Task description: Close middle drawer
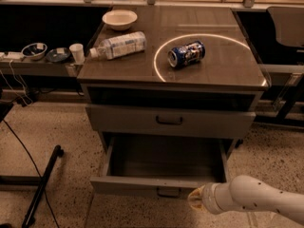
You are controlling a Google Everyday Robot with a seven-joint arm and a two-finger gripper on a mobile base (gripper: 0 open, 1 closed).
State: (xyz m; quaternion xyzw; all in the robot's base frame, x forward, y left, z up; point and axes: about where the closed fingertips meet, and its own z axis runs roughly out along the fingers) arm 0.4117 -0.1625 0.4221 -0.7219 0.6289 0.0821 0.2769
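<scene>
Currently the grey cabinet (171, 91) fills the centre of the camera view, standing on speckled floor. Middle drawer (166, 163) is pulled well out beneath the cabinet body, its long tray bare and its low front panel nearest the camera, with a small dark handle (168, 192) at the panel's centre. Upper drawer (142, 120), with the taller front, sits flush and closed above it. White robot arm (259, 202) enters from the lower right edge. The gripper (195, 199) at its tip lies just beside the middle drawer's front panel, to the right of the handle; contact with the panel cannot be told, and the gripper is together. On the cabinet top, a clear plastic bottle (118, 45) lies on its side at the left, a blue can (186, 54) lies on its side inside a thin bright ring (209, 35), and a pale bowl (119, 19) sits at the back left corner. A small white cup (76, 52) stands on the side shelf to the left.
</scene>
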